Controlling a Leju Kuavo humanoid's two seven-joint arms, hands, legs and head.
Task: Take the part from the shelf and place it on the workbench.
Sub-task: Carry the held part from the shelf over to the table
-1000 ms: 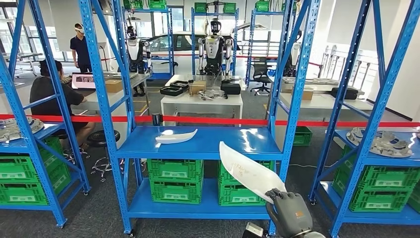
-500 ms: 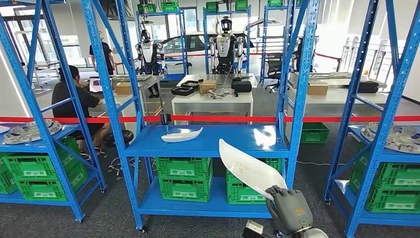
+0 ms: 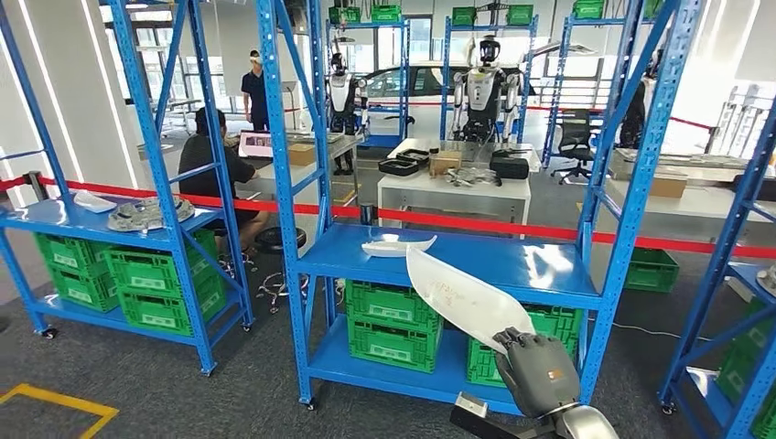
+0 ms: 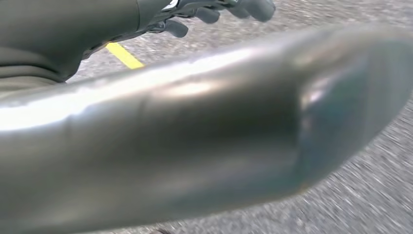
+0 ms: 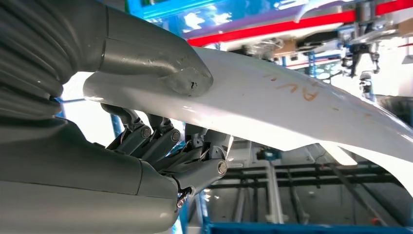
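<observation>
**Carrying a long part by one end, close to the rack**

Holding the white curved part [image 3: 462, 300] by its lower end, the right hand [image 3: 540, 373] is clamping it with the thumb [image 5: 160, 61] pressing on top and the dark fingers [image 5: 165, 146] curling beneath. The part is sticking up and away from the hand, its free tip overlapping the front edge of the blue shelf [image 3: 512, 270] in the head view. A second white part [image 3: 396, 244] is lying on that shelf, behind the tip. Risks, as I judge them: the long overhang is levering against a grip near one end, so the part may be rotating or slipping; a turn could be swinging the tip into the shelf's blue upright [image 3: 627, 197]. The left hand [image 4: 221, 9] is hanging over the floor; whether it is clenched I cannot tell.
</observation>
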